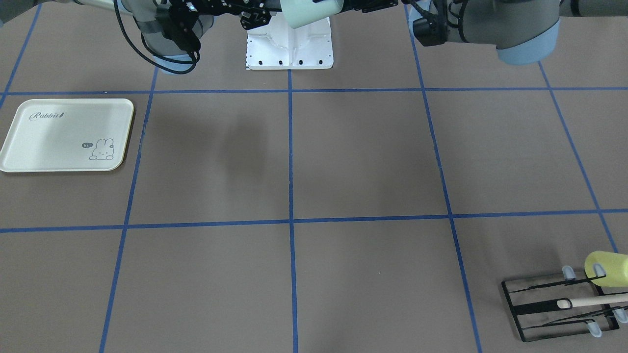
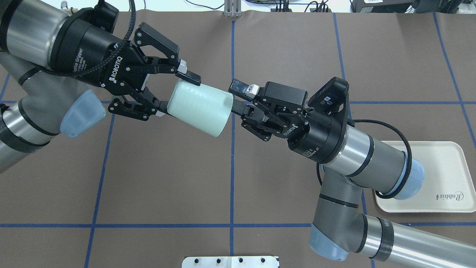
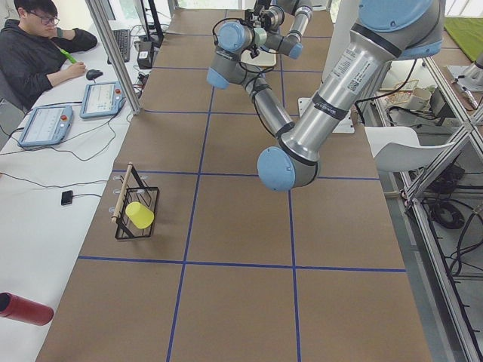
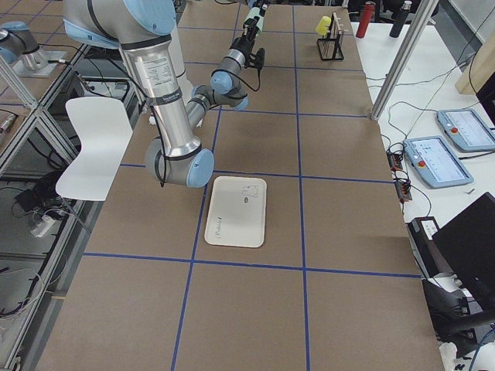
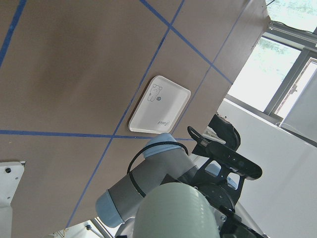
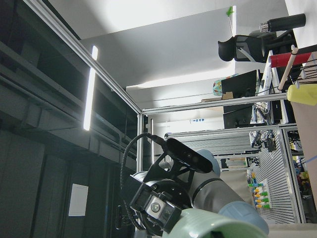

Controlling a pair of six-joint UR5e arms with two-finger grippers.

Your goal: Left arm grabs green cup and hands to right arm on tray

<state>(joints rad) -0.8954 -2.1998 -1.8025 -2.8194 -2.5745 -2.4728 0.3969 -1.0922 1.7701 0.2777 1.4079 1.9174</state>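
Brown paper with a blue tape grid covers the tabletop (image 2: 148,178), and both arms meet in the air above its middle, on the robot's side. The left tool (image 2: 174,94) is clamped on the green cup (image 2: 199,108) near its narrow base end and holds it on its side, clear of the surface. This grip leaves the wider open end free and turned toward the other arm, judged to be the purpose of the pose. The right tool (image 2: 238,97) stands with its fingers apart at that open end. One finger lies above the rim, the other is partly hidden at the mouth, and no closure on the wall is visible. The transfer is therefore judged not yet complete, and the left grip should hold until the right fingers close on the rim. The tray (image 2: 442,163) lies flat on the right arm's side, well apart from the cup, within that arm's sweep for the later set-down. A black wire rack (image 1: 539,309) carrying a yellow-green cup (image 1: 608,267) sits at the far corner on the left arm's side, uninvolved.
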